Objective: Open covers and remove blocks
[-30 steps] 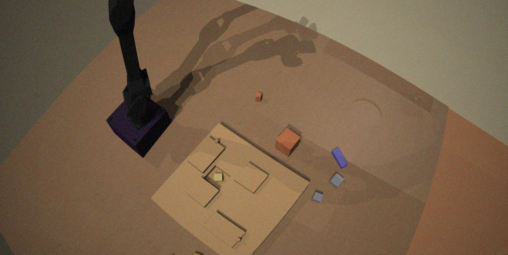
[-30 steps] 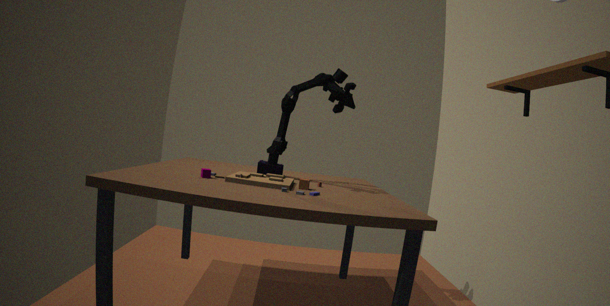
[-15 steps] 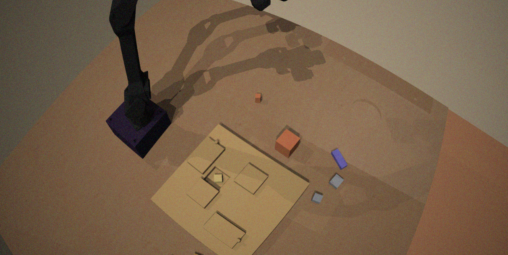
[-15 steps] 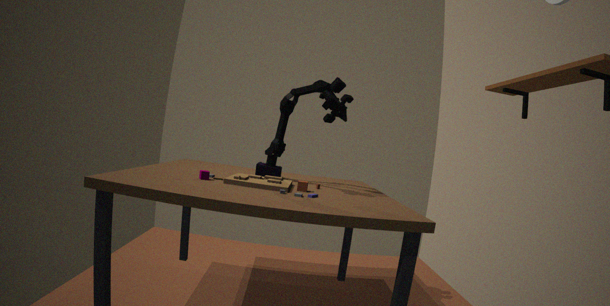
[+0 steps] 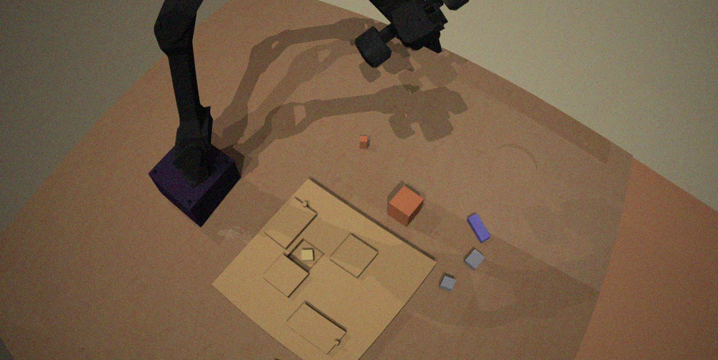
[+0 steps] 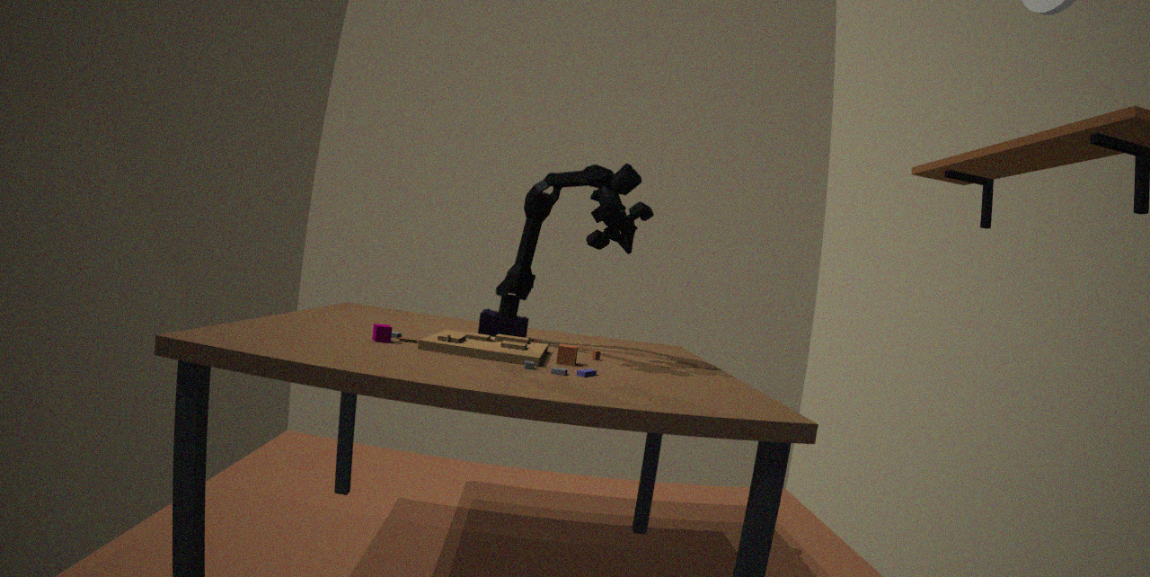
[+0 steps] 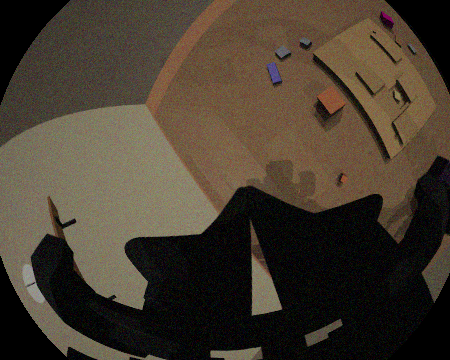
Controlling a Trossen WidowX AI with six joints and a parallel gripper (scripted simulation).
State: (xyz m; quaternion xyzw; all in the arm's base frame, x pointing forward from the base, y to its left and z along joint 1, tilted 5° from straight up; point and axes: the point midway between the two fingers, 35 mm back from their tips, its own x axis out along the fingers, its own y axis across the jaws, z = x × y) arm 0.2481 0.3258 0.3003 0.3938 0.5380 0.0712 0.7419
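Note:
The tan puzzle board [image 5: 396, 277] [image 6: 482, 351] [image 7: 335, 55] lies on the table. It bears a cover by the arm base [image 5: 291, 225], a square middle cover [image 5: 286, 275], another square cover [image 5: 354, 255] [image 7: 370, 81] and an oblong cover [image 5: 316, 326] [image 7: 386, 47]. A pale yellow block [image 5: 307, 254] sits in an uncovered well between the covers. What lies under the covers is hidden. My gripper [image 5: 437, 49] [image 6: 629, 250] [image 7: 245, 193] is shut and empty, high above the table, away from the board.
Beside the board lie a large orange cube [image 5: 405, 204] [image 7: 331, 101], a small orange block [image 5: 363, 142] [image 7: 342, 178], a blue bar [image 5: 478, 227] [image 7: 274, 73] and two grey blocks [image 5: 474, 259] [image 5: 447, 282]. A magenta cube [image 6: 382, 332] [image 7: 386, 19] and another small grey piece [image 7: 411, 48] lie past the board.

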